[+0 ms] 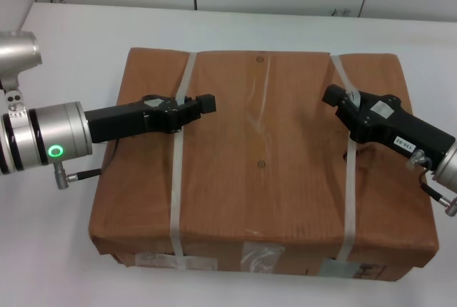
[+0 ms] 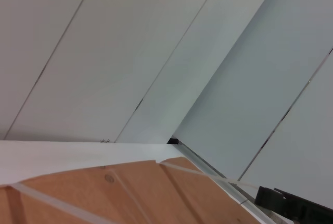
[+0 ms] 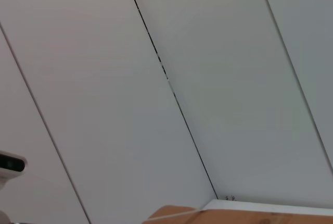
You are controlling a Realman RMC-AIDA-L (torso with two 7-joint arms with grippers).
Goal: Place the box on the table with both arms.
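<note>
While you read the head view, start at the jaws: the left gripper [image 1: 202, 104] lies over the box [image 1: 260, 164] with its tip at the left white strap [image 1: 176, 171], and it looks as if the jaws are hooked on or pinching that strap. The right gripper [image 1: 333, 97] mirrors this, its tip at the right white strap [image 1: 350, 178], and its jaws are shut on that strap. Directly beneath both sets of jaws is the box top; each strap runs front to back across it, crossing the line of the gripper reaching in from its own side. Between the two tips lies the bare middle of the lid, so both arms are about equally near their strap. Outward from there, the box appears to sit on the white tabletop [image 1: 64, 214], its labelled side facing the robot. Judge the placing as nearly done; what you must watch is that both tips come free of the straps together.
</note>
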